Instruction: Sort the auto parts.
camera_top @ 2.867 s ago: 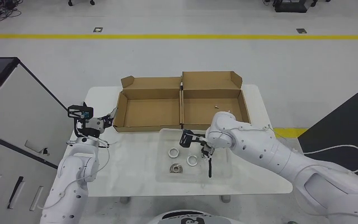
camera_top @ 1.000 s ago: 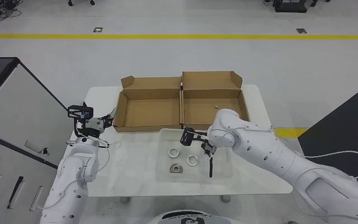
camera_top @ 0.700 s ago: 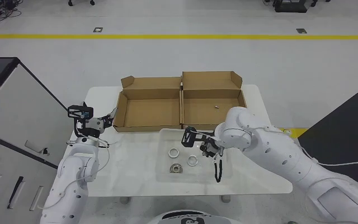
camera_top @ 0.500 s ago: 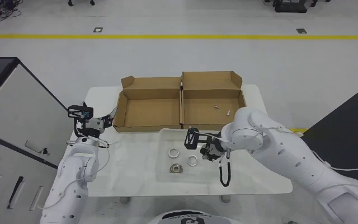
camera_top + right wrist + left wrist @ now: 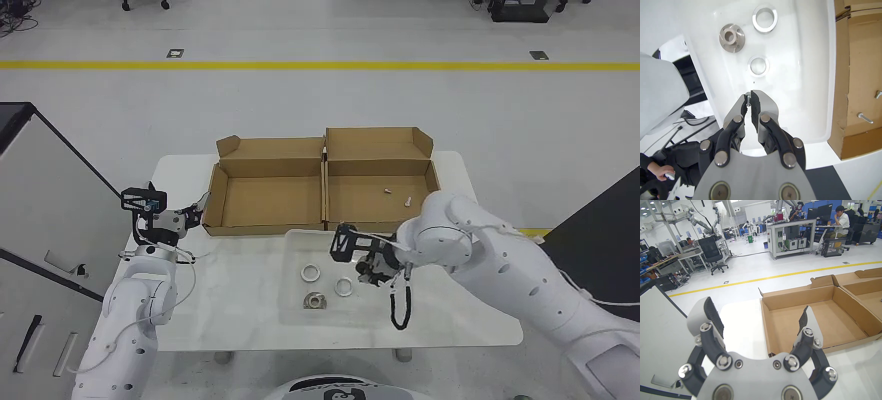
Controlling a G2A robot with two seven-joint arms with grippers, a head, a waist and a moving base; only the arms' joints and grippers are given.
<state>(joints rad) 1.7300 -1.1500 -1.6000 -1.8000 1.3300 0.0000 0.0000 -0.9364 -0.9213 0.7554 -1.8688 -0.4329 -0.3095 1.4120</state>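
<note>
My right gripper (image 5: 748, 99) (image 5: 366, 272) hangs over the white tray (image 5: 810, 94) (image 5: 300, 300), shut on a small silver bolt (image 5: 748, 98). In the tray lie two metal rings (image 5: 764, 19) (image 5: 758, 66) and a flanged hub (image 5: 732, 37); the top view shows the rings (image 5: 311, 271) (image 5: 344, 287) and the hub (image 5: 317, 300) too. Two bolts (image 5: 865, 117) (image 5: 878, 94) lie in the right cardboard box (image 5: 380, 185). My left gripper (image 5: 759, 319) (image 5: 188, 217) stands open beside the left cardboard box (image 5: 810, 321) (image 5: 268, 190), which holds nothing.
The two open boxes sit side by side at the table's far edge, their walls close behind the tray. A dark cable (image 5: 400, 305) hangs from the right arm over the tray's near right side. Bare tabletop (image 5: 240, 300) lies left of the tray.
The right arm has risen and shifted slightly sideways, with the gripper now over the tray near the rings. The left arm has not moved.
</note>
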